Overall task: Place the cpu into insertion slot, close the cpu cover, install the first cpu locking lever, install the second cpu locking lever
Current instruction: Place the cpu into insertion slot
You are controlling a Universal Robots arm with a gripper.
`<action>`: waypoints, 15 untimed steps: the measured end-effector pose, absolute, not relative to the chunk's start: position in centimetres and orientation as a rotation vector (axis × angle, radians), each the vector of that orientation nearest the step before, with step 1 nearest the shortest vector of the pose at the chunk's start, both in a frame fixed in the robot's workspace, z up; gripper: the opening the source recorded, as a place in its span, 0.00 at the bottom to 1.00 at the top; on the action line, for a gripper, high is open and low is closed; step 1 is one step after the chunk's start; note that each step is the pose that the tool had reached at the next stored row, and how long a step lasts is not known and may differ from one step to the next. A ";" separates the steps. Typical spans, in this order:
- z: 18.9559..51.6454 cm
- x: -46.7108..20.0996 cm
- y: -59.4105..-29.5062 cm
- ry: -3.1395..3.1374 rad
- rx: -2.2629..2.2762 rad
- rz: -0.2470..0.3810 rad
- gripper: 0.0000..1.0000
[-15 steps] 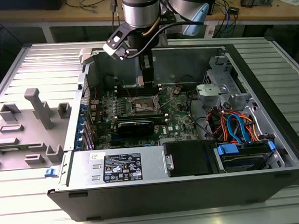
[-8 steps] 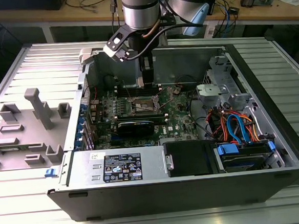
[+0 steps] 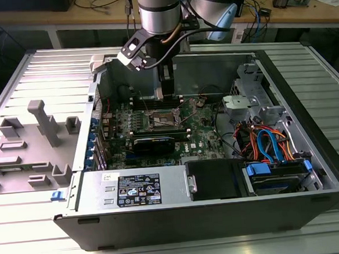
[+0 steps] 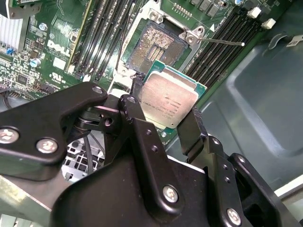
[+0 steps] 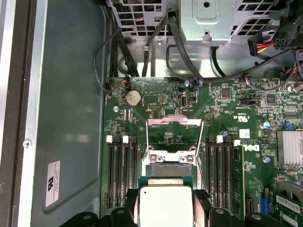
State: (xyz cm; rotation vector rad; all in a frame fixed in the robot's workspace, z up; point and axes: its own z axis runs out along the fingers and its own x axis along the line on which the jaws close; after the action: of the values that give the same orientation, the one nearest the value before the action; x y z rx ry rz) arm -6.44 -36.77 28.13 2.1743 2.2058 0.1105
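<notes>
My gripper (image 4: 165,106) is shut on the cpu (image 4: 169,97), a small square chip with a dull silver top, clamped by its edges between the two black fingers (image 4: 189,127). The chip hangs tilted a little above the green motherboard (image 4: 57,42), beside the insertion slot (image 4: 154,45), whose dark pin field lies bare. In the first wrist view the cpu (image 5: 165,205) sits in the gripper (image 5: 165,201) just short of the insertion slot (image 5: 171,169), and the cpu cover (image 5: 173,122) stands flipped open behind it. The exterior view has the gripper (image 3: 166,93) low inside the case over the insertion slot (image 3: 160,118).
Black memory slots (image 5: 124,165) flank the socket on both sides. A thin locking lever (image 4: 222,42) sticks out sideways. The case wall (image 5: 66,118) is close by. A power supply (image 3: 136,190) and a drive bay with coloured cables (image 3: 270,146) fill the case's near and right parts in the exterior view.
</notes>
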 end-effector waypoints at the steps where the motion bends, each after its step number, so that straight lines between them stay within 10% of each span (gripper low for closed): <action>1: 28.1 -6.4 -36.8 2.206 2.174 0.111 0.54; 15: 25.7 -6.4 -37.5 2.207 2.175 0.109 0.54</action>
State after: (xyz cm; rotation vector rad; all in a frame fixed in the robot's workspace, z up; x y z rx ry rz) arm -6.44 -37.54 25.67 2.1751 2.2065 0.1091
